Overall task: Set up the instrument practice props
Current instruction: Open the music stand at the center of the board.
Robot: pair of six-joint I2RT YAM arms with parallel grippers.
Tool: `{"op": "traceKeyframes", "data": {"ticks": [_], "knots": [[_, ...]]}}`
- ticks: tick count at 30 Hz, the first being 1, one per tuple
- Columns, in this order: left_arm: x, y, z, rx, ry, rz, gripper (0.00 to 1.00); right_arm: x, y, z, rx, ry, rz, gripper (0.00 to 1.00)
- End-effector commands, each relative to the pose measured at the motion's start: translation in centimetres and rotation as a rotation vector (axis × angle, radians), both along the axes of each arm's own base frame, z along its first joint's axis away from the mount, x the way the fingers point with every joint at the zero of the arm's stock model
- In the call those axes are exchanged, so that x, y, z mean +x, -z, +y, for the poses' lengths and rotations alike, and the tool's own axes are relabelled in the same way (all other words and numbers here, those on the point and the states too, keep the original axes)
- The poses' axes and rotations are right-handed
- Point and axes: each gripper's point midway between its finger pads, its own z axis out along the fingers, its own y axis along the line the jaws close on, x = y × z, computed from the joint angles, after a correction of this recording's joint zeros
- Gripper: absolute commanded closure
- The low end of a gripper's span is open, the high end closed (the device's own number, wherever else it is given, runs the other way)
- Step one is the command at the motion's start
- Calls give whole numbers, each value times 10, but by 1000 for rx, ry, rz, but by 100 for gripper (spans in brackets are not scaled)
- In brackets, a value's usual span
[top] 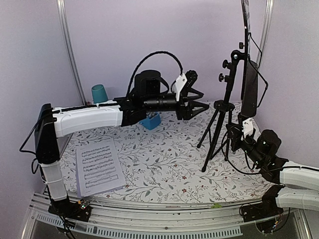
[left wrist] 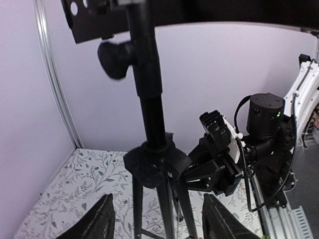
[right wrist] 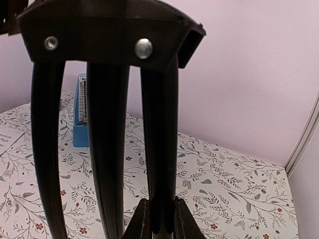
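Left of metronome (top: 149, 122) — teal cup (top: 99, 93)

straight ahead of the left gripper (left wrist: 159, 221) the music stand (left wrist: 149, 99) blocks the way with its pole and tripod legs, the right gripper (right wrist: 160, 221) just behind them; bare tablecloth (left wrist: 75, 179) lies open leftward.

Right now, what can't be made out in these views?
Small blue pyramid metronome: top view, mostly behind the left arm; right wrist view, partly behind a tripod leg.
Black tripod music stand's perforated tray: top view, edge-on, top cut off by the frame.
Lavender sheet-music page: top view, notes too small to read.
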Motion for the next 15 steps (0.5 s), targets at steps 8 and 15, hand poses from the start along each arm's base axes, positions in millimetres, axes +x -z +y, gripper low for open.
{"op": "traceKeyframes", "data": {"ticks": [8, 15], "knots": [[-40, 162, -32, 60, -208, 358, 42, 0, -9, 2, 18, -2, 5, 89], [-33, 206, -48, 47, -332, 374, 44, 0, -11, 4, 27, -10, 10, 89]]}}
